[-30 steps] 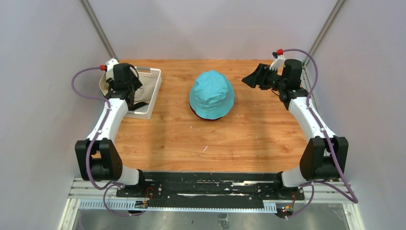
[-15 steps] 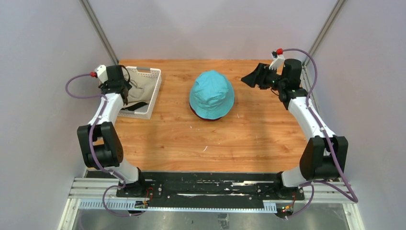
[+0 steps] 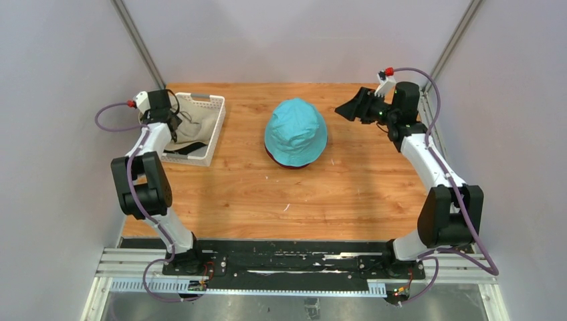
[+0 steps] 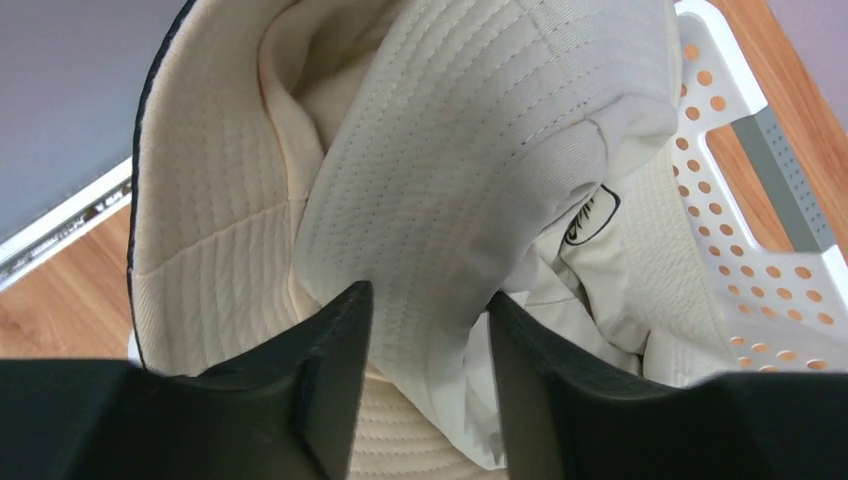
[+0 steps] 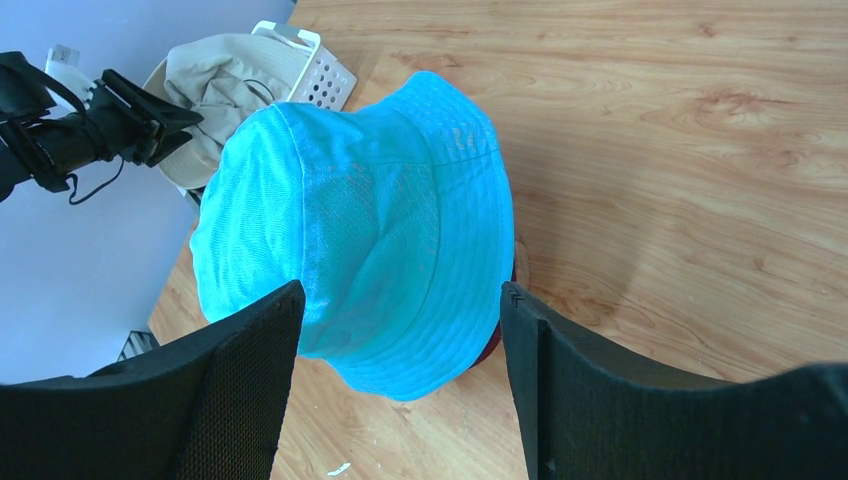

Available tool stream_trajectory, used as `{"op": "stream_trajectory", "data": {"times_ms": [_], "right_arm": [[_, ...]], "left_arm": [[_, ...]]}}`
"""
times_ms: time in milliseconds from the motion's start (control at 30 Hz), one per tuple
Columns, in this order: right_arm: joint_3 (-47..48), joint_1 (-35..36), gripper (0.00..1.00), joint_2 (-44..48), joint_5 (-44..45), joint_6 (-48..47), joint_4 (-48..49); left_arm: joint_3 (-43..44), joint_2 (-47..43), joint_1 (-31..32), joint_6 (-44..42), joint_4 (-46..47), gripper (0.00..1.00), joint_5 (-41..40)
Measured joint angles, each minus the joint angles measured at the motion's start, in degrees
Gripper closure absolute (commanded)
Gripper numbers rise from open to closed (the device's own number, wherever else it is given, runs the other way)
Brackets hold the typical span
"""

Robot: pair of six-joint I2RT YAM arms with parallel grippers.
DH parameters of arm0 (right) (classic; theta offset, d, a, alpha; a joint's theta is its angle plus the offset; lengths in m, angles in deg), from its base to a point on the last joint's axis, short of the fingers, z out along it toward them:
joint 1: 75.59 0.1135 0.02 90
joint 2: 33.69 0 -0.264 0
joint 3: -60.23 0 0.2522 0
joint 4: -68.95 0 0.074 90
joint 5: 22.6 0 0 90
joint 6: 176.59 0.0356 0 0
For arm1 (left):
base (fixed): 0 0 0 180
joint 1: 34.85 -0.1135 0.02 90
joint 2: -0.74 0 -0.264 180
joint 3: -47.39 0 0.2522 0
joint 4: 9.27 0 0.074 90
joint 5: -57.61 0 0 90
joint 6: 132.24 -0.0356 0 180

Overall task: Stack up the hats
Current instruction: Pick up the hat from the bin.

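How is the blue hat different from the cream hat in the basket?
The teal fabric bucket hat sits domed mid-table; the beige fabric bucket hat lies crumpled in the white lattice basket. A fold of the beige hat is between the fingers of the left claw; no claw touches the teal hat. Both are soft with stitched brims.

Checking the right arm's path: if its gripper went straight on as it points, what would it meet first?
Likely the teal hat, ahead between the open fingers of the right gripper; depth is unclear.

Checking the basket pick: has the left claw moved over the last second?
Yes. In the top view the left claw has shifted slightly left over the white basket.
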Motion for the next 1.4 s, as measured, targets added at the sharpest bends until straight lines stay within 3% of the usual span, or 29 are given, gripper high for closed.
{"op": "stream_trajectory", "data": {"times_ms": [100,133,333,467,967,1400], "right_arm": [[0.0,0.0,0.29,-0.2,-0.2,0.2,0.3],[0.0,0.0,0.29,-0.3,-0.2,0.3,0.4],[0.0,0.0,0.29,-0.3,-0.3,0.9,1.2],[0.0,0.0,0.29,-0.4,-0.5,1.1,1.5],[0.0,4.3,0.29,-0.4,-0.4,1.1,1.9],[0.0,7.9,0.29,3.5,-0.1,-0.2,1.9]], "left_arm": [[1.1,0.8,-0.2,0.1,0.0,0.97,0.4],[1.4,1.1,-0.3,0.1,0.1,0.99,0.6],[1.5,1.3,-0.9,0.5,1.1,1.0,3.6],[1.4,-0.7,-1.2,1.1,2.8,1.0,10.2],[6.2,-24.5,7.1,1.5,7.3,1.0,25.3],[-6.3,-35.0,8.6,3.5,23.1,1.0,40.5]]}}
